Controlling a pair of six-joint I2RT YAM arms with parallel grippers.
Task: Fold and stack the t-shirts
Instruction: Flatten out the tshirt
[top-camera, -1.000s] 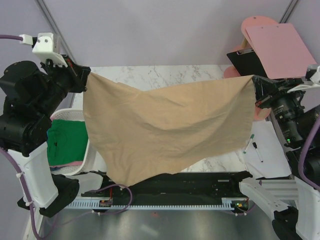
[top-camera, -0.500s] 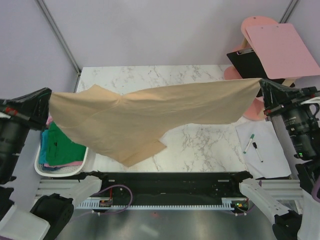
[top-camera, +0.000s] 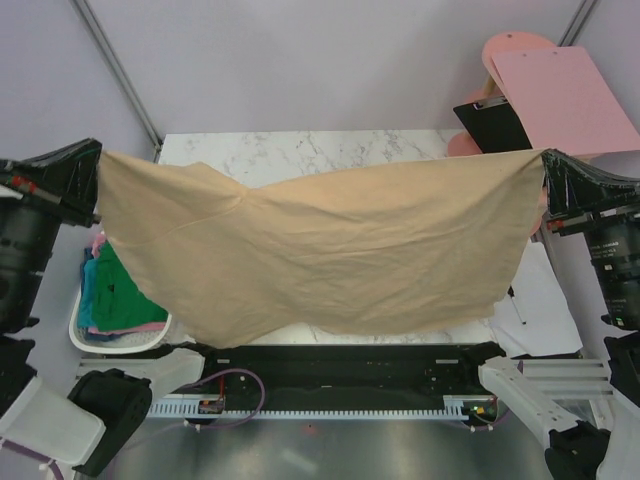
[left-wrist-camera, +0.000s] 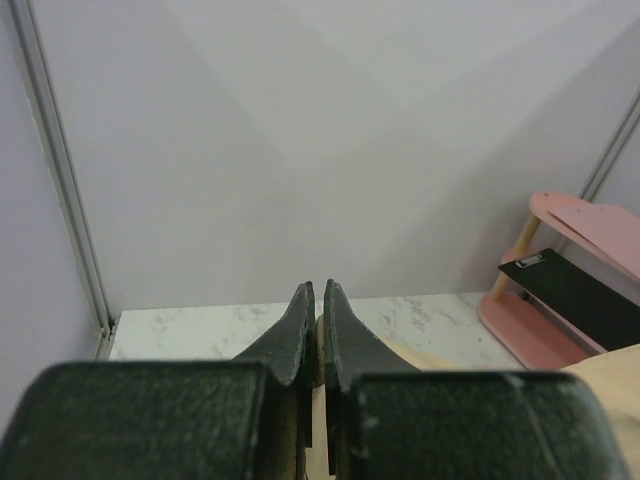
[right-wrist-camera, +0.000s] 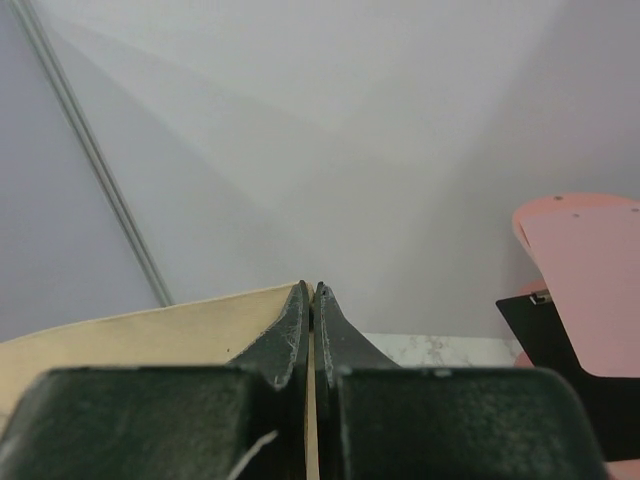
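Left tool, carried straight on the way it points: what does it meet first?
Likely the back wall: the left tool, pinching the tan t-shirt, aims over the marble table with nothing between, though depth is unclear.

The right gripper (right-wrist-camera: 311, 292) fills the bottom centre of the frame, its two dark fingers pressed together on a thin edge of tan cloth (right-wrist-camera: 150, 325). The cloth spreads away taut toward the lower left. At the right edge are a pink board (right-wrist-camera: 590, 280) and, beneath it, a black clipboard (right-wrist-camera: 560, 345). A strip of marble table (right-wrist-camera: 430, 350) shows at lower right. A metal pole (right-wrist-camera: 90, 155) slants across the pale wall (right-wrist-camera: 350, 120) at upper left.
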